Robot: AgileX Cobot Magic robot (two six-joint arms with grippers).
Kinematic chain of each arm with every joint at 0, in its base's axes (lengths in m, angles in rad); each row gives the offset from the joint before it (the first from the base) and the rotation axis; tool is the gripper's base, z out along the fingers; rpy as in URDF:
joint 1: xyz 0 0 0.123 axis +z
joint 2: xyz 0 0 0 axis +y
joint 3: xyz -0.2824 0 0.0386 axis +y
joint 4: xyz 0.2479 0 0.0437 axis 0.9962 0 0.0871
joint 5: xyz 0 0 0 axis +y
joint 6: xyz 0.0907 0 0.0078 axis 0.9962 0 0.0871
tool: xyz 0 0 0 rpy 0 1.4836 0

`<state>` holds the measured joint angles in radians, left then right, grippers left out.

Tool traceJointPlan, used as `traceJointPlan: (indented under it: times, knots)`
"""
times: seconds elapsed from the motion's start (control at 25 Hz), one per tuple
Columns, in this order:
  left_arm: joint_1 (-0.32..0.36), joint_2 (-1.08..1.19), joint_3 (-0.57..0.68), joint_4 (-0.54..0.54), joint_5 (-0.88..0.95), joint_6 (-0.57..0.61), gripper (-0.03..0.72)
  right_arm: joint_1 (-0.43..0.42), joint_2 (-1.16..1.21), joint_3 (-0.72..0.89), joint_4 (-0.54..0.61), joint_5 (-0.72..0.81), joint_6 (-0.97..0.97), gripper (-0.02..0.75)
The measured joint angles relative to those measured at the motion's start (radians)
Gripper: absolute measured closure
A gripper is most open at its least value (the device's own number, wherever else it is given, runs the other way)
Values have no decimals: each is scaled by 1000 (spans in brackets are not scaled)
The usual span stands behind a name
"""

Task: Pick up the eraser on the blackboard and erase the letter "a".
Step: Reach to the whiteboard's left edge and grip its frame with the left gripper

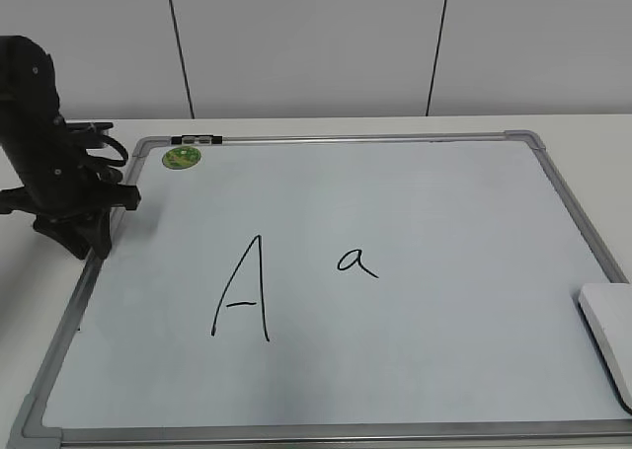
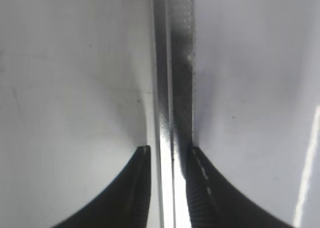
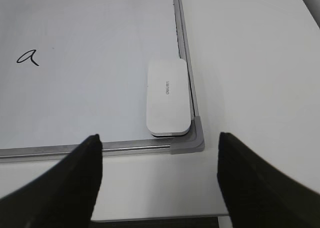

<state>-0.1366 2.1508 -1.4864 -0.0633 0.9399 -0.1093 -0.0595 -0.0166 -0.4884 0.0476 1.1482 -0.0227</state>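
Across most of the exterior frame: blackboard [image 1: 395,202] on desk [image 1: 583,128]. Lower right corner: eraser [image 3: 168,96], untouched. Centre: letter "a" [image 1: 356,261]. Right gripper [image 3: 160,175] wide open, empty. Left gripper [image 2: 167,155] narrowly parted around frame. Step: grasp; close left gripper on frame.

White eraser [image 3: 168,97], white grey-framed blackboard [image 1: 415,192], black letter "a" [image 1: 356,261], green sticker [image 1: 182,157].

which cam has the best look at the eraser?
Right wrist view: the whole eraser shows, lying in the blackboard's corner against the frame. The exterior view catches only part of it at the right edge. The left wrist view shows none.
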Motion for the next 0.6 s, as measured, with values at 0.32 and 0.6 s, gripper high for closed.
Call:
traceJointPlan:
  times: [0.32,0.6]
  knots:
    - [2,0,-2,-8,0,-6,659,0,26,-11,0,-19,0,204]
    - [2,0,-2,-8,0,-9,662,0,307,-96,-58,-113,0,204]
